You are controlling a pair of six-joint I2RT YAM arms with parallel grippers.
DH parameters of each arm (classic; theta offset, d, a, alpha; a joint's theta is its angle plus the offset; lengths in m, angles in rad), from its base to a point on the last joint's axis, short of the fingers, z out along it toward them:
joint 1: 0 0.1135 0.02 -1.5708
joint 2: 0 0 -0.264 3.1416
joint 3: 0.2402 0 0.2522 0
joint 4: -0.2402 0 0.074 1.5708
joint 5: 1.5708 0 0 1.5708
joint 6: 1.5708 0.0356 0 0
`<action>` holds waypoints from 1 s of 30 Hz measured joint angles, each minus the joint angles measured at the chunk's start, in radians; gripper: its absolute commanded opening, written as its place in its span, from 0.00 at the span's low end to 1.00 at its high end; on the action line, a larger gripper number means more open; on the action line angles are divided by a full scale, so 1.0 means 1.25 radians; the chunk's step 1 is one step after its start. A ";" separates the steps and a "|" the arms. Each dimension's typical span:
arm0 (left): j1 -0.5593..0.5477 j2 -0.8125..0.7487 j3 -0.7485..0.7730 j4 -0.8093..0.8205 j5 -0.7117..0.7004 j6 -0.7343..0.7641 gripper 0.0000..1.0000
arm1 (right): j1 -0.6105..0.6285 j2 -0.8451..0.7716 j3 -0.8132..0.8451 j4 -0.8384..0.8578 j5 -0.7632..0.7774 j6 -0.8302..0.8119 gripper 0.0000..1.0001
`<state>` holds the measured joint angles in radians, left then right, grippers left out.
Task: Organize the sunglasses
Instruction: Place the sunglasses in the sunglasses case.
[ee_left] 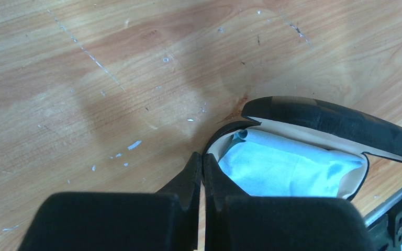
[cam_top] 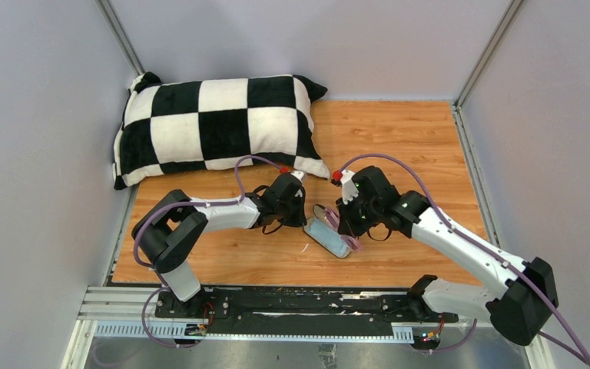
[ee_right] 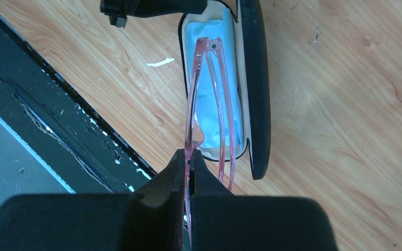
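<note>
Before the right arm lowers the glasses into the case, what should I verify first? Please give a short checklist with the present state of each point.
1. The right gripper holds the thin-framed sunglasses with translucent pink lenses: ok, shut on the frame.
2. The black oblong case with beige lining is open: ok, the lid is swung aside.
3. The sunglasses are aligned with the case's length: ok in the right wrist view.
4. The light blue cloth lies flat inside the case: not ok, it looks bunched.
5. The left gripper steadies the case: cannot tell; it is shut at the rim, but a pinch is unclear.
6. Both temples are folded: cannot tell.
</note>
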<state>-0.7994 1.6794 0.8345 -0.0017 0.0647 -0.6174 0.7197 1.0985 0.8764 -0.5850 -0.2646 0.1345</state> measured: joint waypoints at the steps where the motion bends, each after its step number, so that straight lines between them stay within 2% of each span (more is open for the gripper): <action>1: 0.000 0.001 0.000 0.000 0.003 0.002 0.00 | 0.001 0.014 0.002 0.000 0.000 -0.004 0.00; 14: 0.004 0.004 0.001 0.003 0.030 0.012 0.00 | 0.004 0.217 0.051 0.038 -0.083 -0.064 0.00; 30: 0.004 0.005 -0.009 0.026 0.038 -0.001 0.00 | 0.004 0.290 0.042 0.099 -0.124 -0.071 0.00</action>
<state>-0.7940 1.6863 0.8234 0.0303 0.1127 -0.6186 0.7250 1.4605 0.9283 -0.4618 -0.4194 0.0460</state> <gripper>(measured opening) 0.019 0.030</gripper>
